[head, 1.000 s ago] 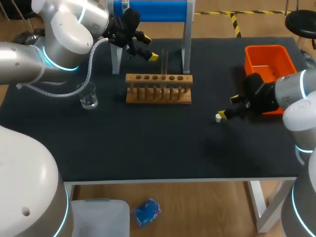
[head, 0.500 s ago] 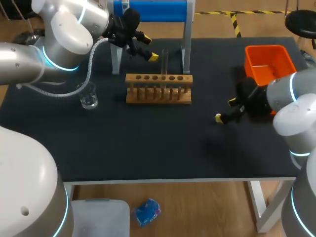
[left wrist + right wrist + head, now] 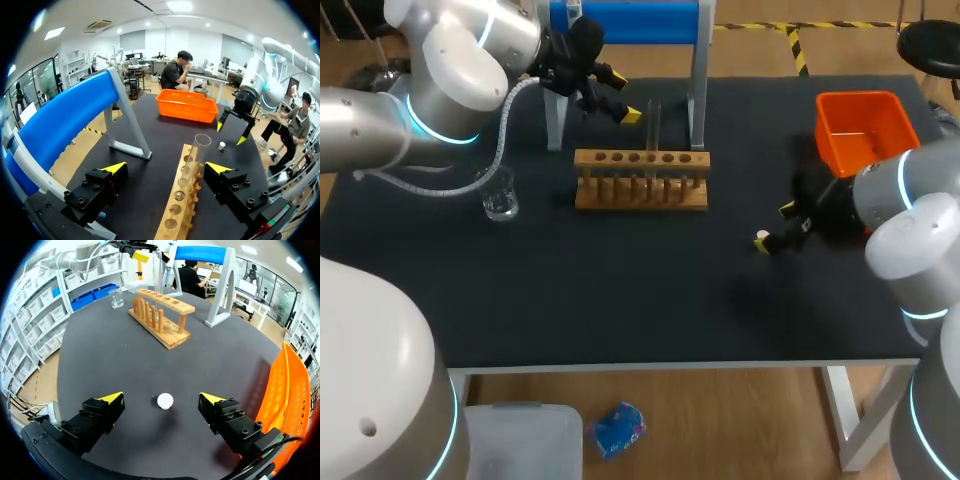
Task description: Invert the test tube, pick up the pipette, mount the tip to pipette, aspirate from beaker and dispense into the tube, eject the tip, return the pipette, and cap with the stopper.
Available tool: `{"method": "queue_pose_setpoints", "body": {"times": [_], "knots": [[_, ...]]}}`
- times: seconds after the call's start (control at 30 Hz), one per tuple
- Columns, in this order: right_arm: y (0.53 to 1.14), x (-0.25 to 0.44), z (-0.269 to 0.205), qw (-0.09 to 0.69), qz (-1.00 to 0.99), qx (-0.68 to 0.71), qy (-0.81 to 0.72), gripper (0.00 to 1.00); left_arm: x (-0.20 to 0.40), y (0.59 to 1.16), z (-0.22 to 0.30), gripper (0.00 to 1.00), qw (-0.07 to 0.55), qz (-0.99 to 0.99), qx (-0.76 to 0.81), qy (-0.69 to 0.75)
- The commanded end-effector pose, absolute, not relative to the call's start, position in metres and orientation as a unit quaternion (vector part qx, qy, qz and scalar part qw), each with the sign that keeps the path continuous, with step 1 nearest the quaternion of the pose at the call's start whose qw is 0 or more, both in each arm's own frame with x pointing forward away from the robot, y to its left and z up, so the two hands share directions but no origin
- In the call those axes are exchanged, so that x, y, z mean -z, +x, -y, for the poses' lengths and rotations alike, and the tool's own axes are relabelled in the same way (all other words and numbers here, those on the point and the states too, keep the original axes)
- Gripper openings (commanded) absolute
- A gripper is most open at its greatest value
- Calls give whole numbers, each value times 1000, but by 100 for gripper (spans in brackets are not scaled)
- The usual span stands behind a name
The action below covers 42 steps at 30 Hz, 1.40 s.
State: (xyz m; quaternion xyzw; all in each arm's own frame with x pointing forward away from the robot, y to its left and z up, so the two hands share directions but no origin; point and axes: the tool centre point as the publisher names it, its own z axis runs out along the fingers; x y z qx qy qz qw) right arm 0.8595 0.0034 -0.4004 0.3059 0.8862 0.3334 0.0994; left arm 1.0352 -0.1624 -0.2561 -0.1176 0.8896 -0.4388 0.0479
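Black tabletop [image 3: 620, 300], and we go across it from the left. Glass beaker [image 3: 500, 195] stands near the left edge, upright, well apart from the wooden rack [image 3: 640, 180].

Left pincer [image 3: 625, 95] hangs above the back of the tabletop, by the left leg of the blue-topped stand [image 3: 625, 20]. Its fingers are spread wide with nothing in them. In the left wrist view the left pincer [image 3: 167, 167] looks along the rack [image 3: 180, 210]. The test tube [image 3: 196, 155] rises just ahead, in line with the gap, and neither finger touches it. The test tube [image 3: 654, 125] stands upright in a hole near the rack's middle, open mouth up.

Right of the rack is bare cloth, then the stopper [image 3: 761, 238], small and white, lying on the tabletop. The right pincer [image 3: 775, 225] is low over it and wide open. In the right wrist view the stopper [image 3: 165, 401] sits midway between the two fingers of the right pincer [image 3: 162, 397], with a clear gap on each side, so there is no grip. The left wrist view shows the same: the right pincer [image 3: 231, 133] points down, open, with the stopper [image 3: 221, 145] on the cloth just below one yellow tip.

Orange bin [image 3: 860, 125] is at the far right, behind the right arm. In the right wrist view the bin [image 3: 290, 405] lies right beside one finger.
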Motion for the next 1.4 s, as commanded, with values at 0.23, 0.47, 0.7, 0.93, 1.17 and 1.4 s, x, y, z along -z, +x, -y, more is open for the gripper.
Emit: {"method": "queue_pose_setpoints", "body": {"times": [0.23,0.47,0.7,0.93,1.17,1.4], "knots": [[856,417,-9,112,-886,-313,322,100,255,1037,162,100,45,-891,437,-117],[860,421,-8,115,-887,-308,323,87,255,1037,162,100,45,-891,437,-117],[867,422,-8,116,-889,-306,319,73,255,1037,162,100,45,-891,437,-117],[875,427,-9,114,-891,-305,316,67,255,1037,162,100,45,-891,437,-117],[879,428,-13,110,-892,-307,314,50,255,1037,162,100,45,-891,437,-117],[879,428,-15,110,-893,-305,311,48,255,1037,162,100,45,-891,437,-117]]}}
